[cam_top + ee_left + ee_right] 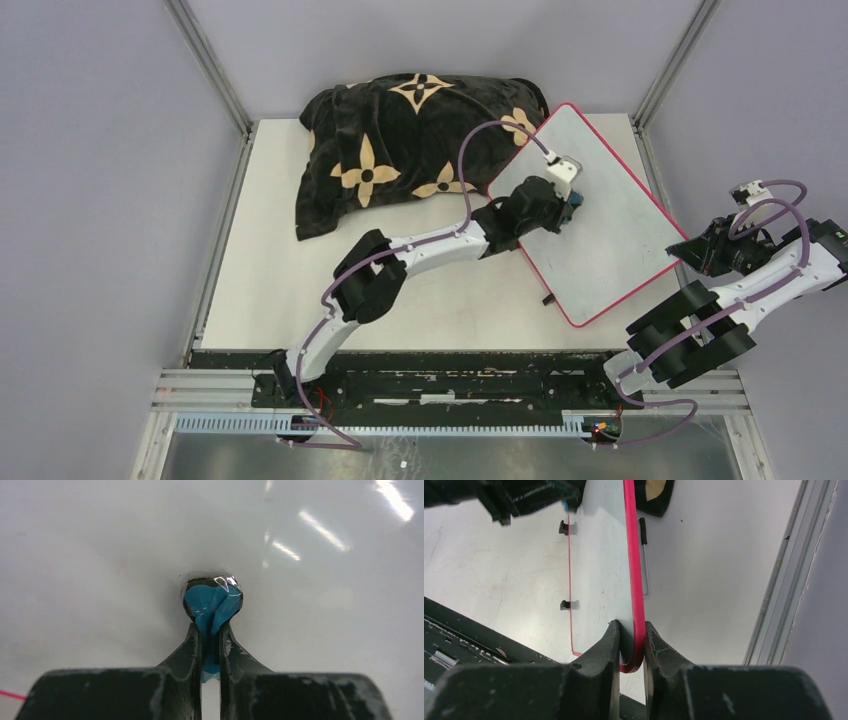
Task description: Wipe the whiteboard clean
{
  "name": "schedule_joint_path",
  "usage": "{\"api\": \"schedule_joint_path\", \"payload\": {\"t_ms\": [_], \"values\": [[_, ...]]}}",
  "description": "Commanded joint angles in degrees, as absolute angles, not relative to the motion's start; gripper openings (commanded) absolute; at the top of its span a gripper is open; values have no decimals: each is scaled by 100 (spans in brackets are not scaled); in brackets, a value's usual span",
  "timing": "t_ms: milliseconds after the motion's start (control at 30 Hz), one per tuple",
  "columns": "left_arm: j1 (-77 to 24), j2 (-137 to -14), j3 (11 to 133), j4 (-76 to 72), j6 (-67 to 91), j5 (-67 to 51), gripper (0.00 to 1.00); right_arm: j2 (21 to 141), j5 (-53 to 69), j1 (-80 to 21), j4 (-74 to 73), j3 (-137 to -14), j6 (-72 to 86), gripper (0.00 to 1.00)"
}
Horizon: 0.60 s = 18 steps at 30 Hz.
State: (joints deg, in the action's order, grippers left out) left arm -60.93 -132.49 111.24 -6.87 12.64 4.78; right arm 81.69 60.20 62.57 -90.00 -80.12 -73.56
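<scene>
Nothing legible in any view. No writing made out on whiteboard point(620, 240), right of centre in top view. On pillow point(400, 120), upper centre, only tan flower motifs, no lettering.
</scene>
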Motion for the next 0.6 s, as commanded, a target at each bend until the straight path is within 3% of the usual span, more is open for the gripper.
{"api": "schedule_joint_path", "payload": {"t_ms": [0, 333, 567], "values": [[-5697, -12941, 11055, -494, 844, 1169, 3, 8084, 5145, 6123, -10095, -7883, -7866, 1], [-5689, -11613, 9542, -660, 1155, 898, 3, 8009, 5156, 6134, -10092, -8043, -7727, 1], [-5687, -10510, 8736, 203, 1344, 1187, 3, 7792, 5159, 6126, -10089, -8491, -7179, 3]]}}
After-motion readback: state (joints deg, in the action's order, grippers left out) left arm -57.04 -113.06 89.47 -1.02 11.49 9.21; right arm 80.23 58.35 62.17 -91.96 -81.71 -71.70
